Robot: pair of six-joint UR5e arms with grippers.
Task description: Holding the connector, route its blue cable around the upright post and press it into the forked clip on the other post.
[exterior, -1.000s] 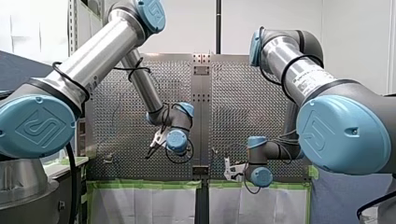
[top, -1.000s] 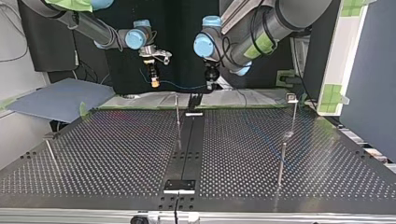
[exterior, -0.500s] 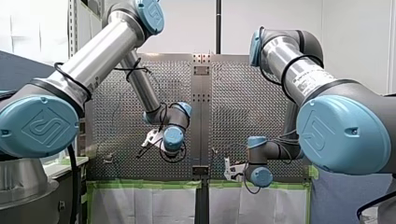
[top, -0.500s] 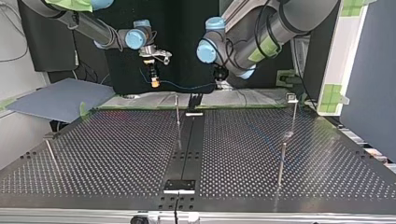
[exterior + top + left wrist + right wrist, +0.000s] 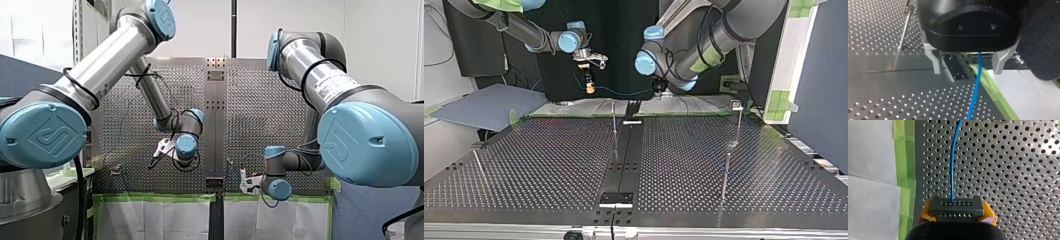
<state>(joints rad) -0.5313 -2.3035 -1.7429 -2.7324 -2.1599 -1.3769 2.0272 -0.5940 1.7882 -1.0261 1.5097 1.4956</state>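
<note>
My right gripper (image 5: 957, 213) is shut on the dark grey connector (image 5: 955, 205), clamped between its yellow pads. The blue cable (image 5: 954, 157) leaves the connector and runs ahead over the perforated plate. In the top view my right gripper (image 5: 587, 80) hangs above the table's far edge, and the cable (image 5: 621, 93) sags across to my left gripper (image 5: 657, 88). In the left wrist view the metal fingers (image 5: 934, 60) stand apart, open, and the cable (image 5: 976, 82) passes between them without touching. A thin upright post (image 5: 614, 122) stands mid-table. A post with a clip on top (image 5: 736, 104) stands at the right.
Another thin post (image 5: 725, 172) stands nearer the top view's right front, and a tilted one (image 5: 479, 162) at its left. A dark centre strip (image 5: 626, 150) runs along the table. Green tape (image 5: 904, 157) edges the plate.
My left arm's wrist has turned and its gripper has shifted toward the top view's right, along the cable. My right arm has held still with the connector.
</note>
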